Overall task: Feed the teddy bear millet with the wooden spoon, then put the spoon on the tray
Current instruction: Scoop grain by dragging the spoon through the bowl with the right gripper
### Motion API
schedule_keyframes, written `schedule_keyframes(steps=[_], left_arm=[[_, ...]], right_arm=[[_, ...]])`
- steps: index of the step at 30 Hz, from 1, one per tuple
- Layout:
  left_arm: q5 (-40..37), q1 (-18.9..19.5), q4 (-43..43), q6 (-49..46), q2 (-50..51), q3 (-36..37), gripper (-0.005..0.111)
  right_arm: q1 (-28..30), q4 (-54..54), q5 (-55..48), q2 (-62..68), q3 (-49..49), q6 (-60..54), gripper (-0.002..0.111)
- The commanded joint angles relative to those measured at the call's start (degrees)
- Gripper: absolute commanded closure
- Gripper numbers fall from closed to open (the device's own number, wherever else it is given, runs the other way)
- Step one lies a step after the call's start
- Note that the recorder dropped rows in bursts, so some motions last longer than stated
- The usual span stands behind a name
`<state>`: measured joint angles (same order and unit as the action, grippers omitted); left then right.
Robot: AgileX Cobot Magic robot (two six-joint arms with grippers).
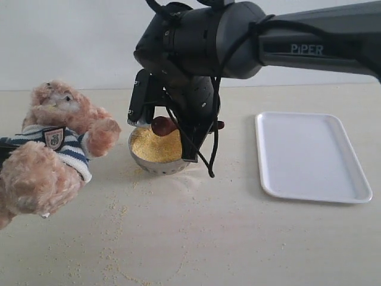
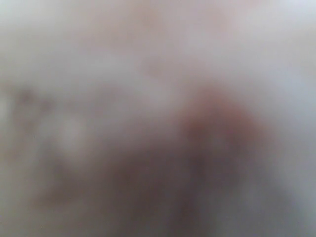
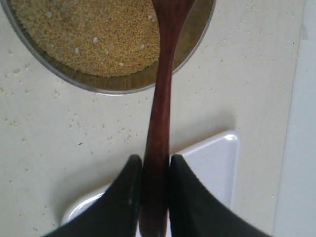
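The teddy bear [image 1: 53,149] leans at the left in its striped shirt. Right of it stands the steel bowl [image 1: 156,165] full of yellow millet [image 1: 153,146]. My right gripper [image 1: 199,128] hangs over the bowl, shut on the handle of the wooden spoon [image 1: 162,125]. The spoon's oval end sits just above the grain. In the right wrist view the black fingers [image 3: 126,190] of my right gripper [image 3: 155,170] clamp the spoon [image 3: 160,98], which reaches over the millet [image 3: 89,34]. The white tray [image 1: 309,155] lies at the right with nothing on it. The left wrist view is a blur, so my left gripper cannot be made out.
Stray grains [image 1: 113,256] are scattered over the cream table in front of the bowl and near the bear. The right arm's dark body and cables [image 1: 208,42] hang above the bowl. A corner of the tray [image 3: 212,158] shows behind the right fingers.
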<state>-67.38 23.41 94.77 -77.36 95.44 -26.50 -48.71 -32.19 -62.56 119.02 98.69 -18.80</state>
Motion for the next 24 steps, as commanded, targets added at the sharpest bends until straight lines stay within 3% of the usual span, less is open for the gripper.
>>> schedule_keyframes(steps=[1, 24], left_arm=[[-1.8, -0.2, 1.4, -0.3, -0.1, 0.2, 0.102], [-1.8, -0.2, 1.4, -0.3, -0.1, 0.2, 0.102]], right_arm=[[0.0, 0.0, 0.5, 0.5, -0.2, 0.5, 0.108], [0.0, 9.7, 0.6, 2.2, -0.2, 0.9, 0.108]])
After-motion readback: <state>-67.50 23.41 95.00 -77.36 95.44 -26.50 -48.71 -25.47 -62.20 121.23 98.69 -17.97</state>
